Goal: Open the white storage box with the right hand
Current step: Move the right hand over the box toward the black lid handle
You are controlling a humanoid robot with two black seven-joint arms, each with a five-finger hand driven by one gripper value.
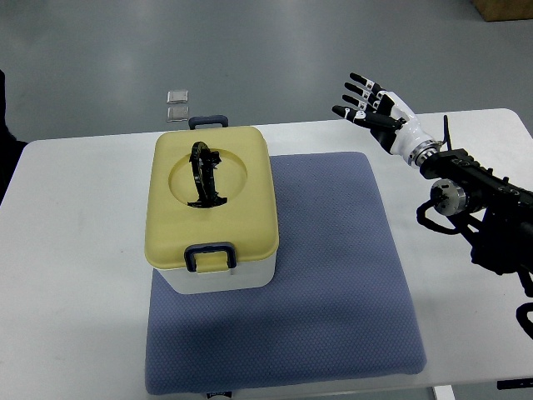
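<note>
A white storage box with a pale yellow lid stands on the left part of a blue-grey mat. The lid is down, with a dark blue latch at the near side and another at the far side. A black folding handle lies in the lid's round recess. My right hand hovers at the table's far right, well apart from the box, fingers spread and holding nothing. Its black arm enters from the right edge.
The white table carries the mat. Its far edge runs just behind the box. Two small clear squares lie on the grey floor beyond. A dark shape shows at the left edge.
</note>
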